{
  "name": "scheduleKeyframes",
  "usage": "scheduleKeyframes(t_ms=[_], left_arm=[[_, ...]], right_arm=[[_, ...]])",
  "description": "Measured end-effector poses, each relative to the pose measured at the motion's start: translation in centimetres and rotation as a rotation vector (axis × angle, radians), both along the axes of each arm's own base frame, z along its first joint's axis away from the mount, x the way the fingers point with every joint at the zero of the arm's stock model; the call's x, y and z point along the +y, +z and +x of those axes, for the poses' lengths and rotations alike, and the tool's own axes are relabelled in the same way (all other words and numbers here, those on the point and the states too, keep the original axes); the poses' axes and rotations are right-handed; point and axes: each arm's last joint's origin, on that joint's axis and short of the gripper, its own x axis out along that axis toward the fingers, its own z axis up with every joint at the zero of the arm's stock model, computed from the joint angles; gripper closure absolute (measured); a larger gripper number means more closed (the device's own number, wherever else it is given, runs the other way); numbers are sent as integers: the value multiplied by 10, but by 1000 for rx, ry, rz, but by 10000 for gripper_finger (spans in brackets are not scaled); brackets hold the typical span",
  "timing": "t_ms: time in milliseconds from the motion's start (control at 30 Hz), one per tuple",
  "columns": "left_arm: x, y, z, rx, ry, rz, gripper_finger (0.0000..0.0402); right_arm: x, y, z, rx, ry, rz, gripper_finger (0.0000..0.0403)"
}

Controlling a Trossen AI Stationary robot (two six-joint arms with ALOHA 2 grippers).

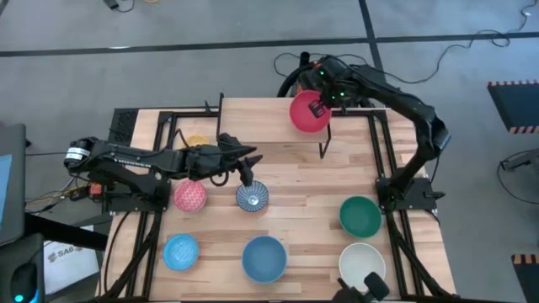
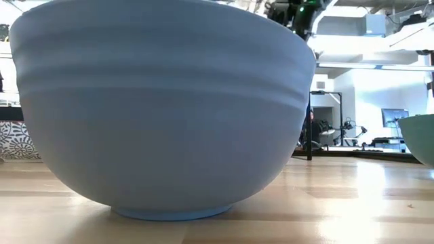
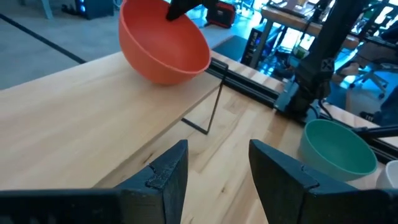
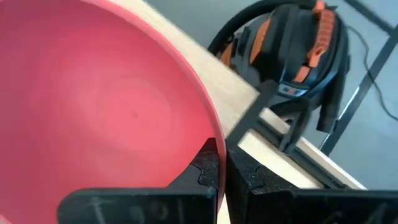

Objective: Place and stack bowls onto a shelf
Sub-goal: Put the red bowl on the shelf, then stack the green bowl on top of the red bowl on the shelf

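Red is the colour of the bowl (image 1: 308, 113) held over the far right part of the shelf (image 1: 269, 126), a light-wood board on thin black legs at the back of the desk (image 1: 303, 210). The rim of the red bowl is pinched between the pressed-together fingers of the right gripper (image 4: 222, 167), as is seen in the right wrist view; from the left wrist view the bowl appears tilted, and whether its base touches the board cannot be told.

The left gripper (image 1: 247, 171) is stretched across the desk from the left side, just in front of the shelf, with its fingers (image 3: 165, 171) spread apart and nothing between them. It hovers just behind the blue-white patterned bowl (image 1: 252, 197). Beside that bowl, to the left, a pink bowl (image 1: 190, 195) is set on the desk, partly covered by the arm. A yellow bowl (image 1: 197, 140) is glimpsed on the desk to the left of the shelf, mostly hidden behind the arm.

Along the near edge a light blue bowl (image 1: 180, 252) and a large blue bowl (image 1: 264, 258) are placed. On the right side a green bowl (image 1: 360, 215) is seen, with a cream white bowl (image 1: 362, 263) nearer the front edge. The low view is almost filled by the large blue bowl.
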Motion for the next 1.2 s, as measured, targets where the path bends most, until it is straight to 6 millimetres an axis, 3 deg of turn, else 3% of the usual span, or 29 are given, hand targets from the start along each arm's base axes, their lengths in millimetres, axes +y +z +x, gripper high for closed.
scheduleKeyframes(t_ms=[267,700,1033,1200], left_arm=[[12,-1,0,13,5,-13,248],[17,-2,0,9,-8,-35,248],[0,-2,0,-5,5,-63,248],[-15,-3,-1,-5,-12,-79,248]], right_arm=[[-3,-4,0,-23,5,58,361],[-2,1,-1,-85,8,61,231],[20,32,-18,-171,5,10,219],[50,51,-42,-186,-14,31,222]])
